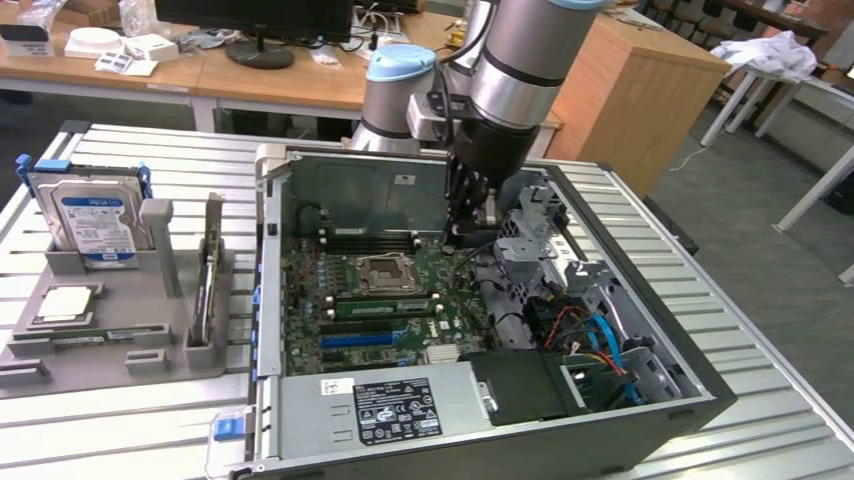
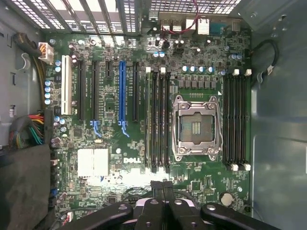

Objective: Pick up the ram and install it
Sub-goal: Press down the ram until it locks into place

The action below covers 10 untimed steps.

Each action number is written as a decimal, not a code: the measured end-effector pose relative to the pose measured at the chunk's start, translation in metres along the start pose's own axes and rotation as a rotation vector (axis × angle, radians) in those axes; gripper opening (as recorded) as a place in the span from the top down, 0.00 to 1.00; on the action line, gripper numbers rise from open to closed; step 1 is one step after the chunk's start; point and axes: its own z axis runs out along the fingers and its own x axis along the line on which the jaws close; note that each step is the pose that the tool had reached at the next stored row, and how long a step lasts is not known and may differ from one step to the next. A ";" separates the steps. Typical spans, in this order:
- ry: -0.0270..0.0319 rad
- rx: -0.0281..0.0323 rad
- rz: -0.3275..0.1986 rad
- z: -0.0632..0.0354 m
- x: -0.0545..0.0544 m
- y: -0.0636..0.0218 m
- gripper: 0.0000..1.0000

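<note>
Clearly, the ram (image 1: 380, 305) is a long, thin green stick.

Extended into open computer case (image 1: 360, 195) with gripper (image 1: 467, 235) poised over motherboard (image 1: 320, 290); flanked on the exterior view's left by grey tray (image 1: 100, 290) holding upright hard drive (image 1: 96, 215).

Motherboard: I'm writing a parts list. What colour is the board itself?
The motherboard is green, clearest in the wrist view.

claw (image 2: 163, 188) cut off at the edge, motherboard (image 1: 334, 287) corner hidden (behind arm (image 1: 514, 80))
</note>
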 end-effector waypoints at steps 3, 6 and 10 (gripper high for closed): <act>0.0000 0.0015 0.000 0.0029 0.000 0.0000 0.89; 0.0000 0.0024 0.000 0.0061 0.000 -0.0001 0.89; -0.0001 0.0034 0.000 0.0102 0.001 -0.0002 0.89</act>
